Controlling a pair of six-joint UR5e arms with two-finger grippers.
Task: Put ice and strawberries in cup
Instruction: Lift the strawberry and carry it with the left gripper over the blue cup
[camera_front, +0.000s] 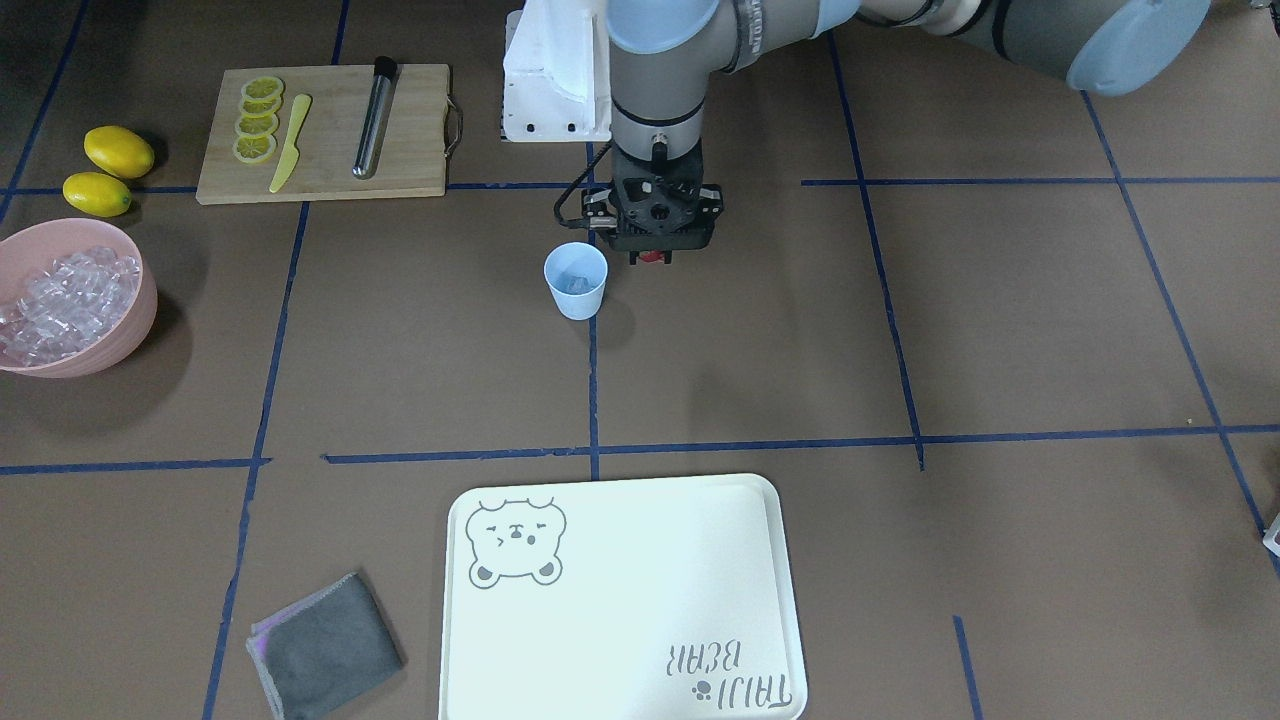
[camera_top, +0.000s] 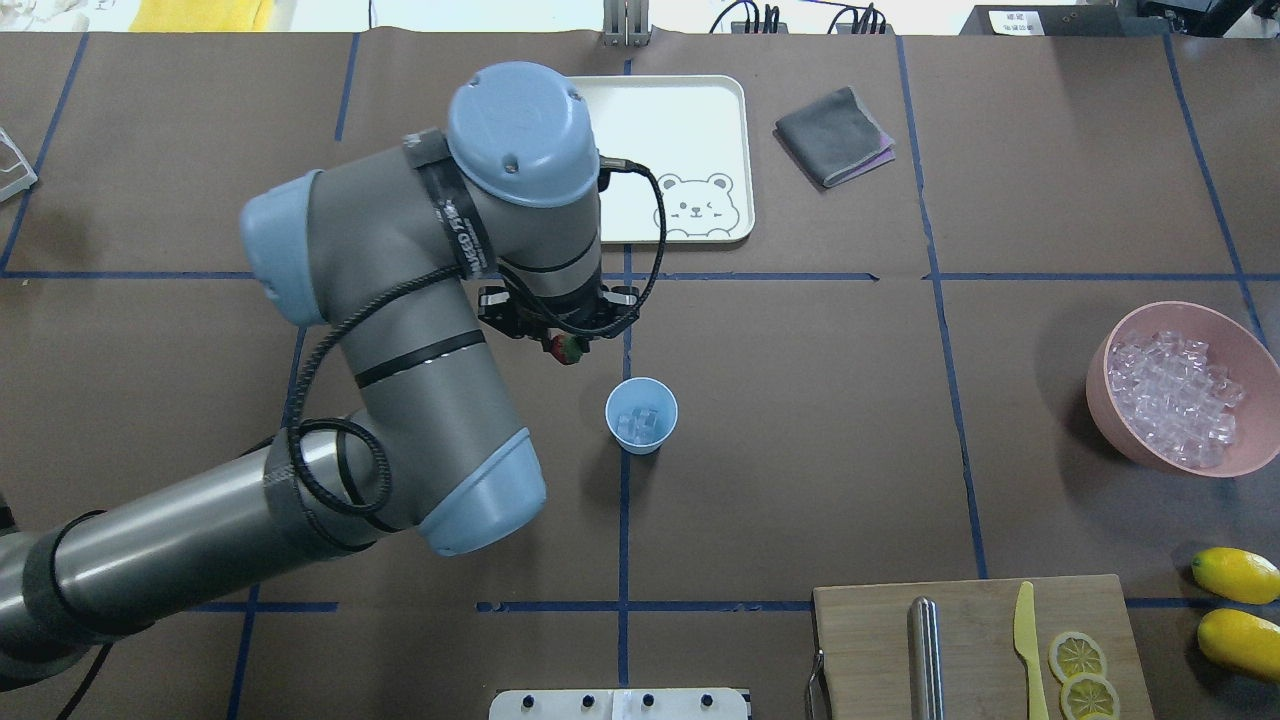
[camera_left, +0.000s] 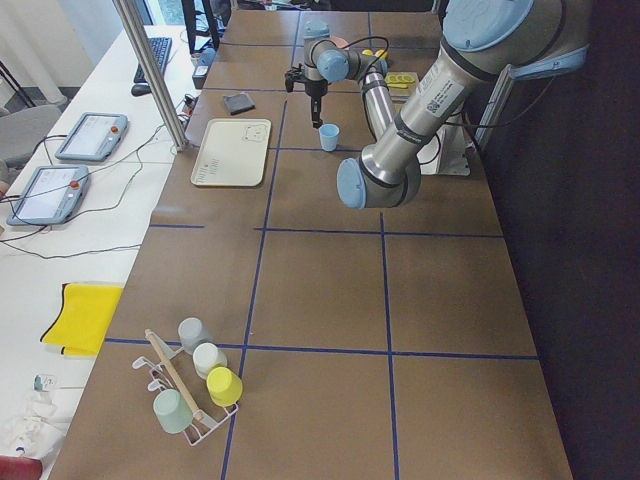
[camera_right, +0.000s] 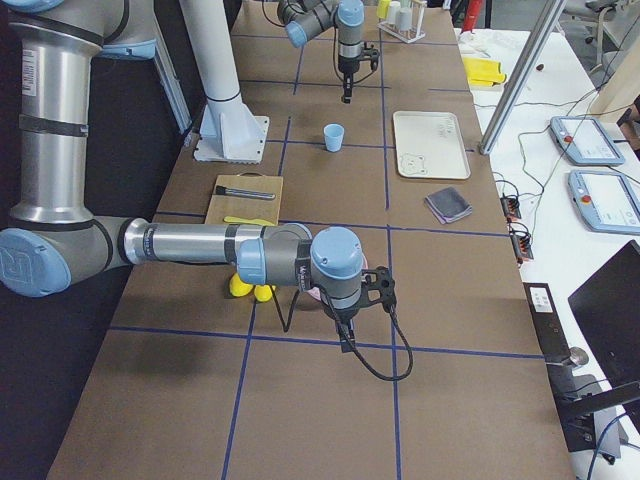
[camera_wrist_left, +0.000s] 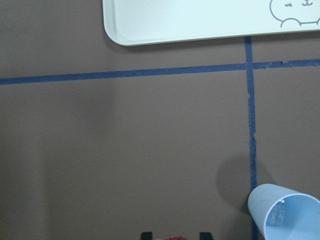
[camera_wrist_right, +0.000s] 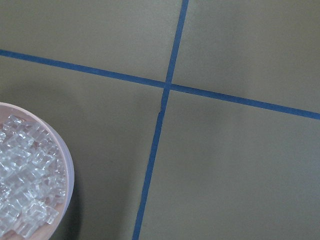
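The pale blue cup (camera_top: 641, 415) stands upright near the table's middle, with a few ice cubes (camera_top: 640, 424) inside. More ice (camera_top: 1175, 398) fills the pink bowl (camera_top: 1120, 420) at my right. My left gripper (camera_top: 566, 345) points down, shut on the small red strawberry (camera_top: 569, 349), and hangs above the table just beside the cup on its far left. In the left wrist view the cup (camera_wrist_left: 289, 214) sits at the lower right and the strawberry (camera_wrist_left: 172, 238) peeks in at the bottom edge. My right gripper (camera_right: 346, 336) hangs beside the pink bowl; I cannot tell its state.
A white bear tray (camera_top: 690, 100) and a grey cloth (camera_top: 833, 135) lie at the far side. At the near right are a cutting board (camera_top: 870, 640) with a metal tube, a yellow knife and lemon slices, and two lemons (camera_top: 1235, 600).
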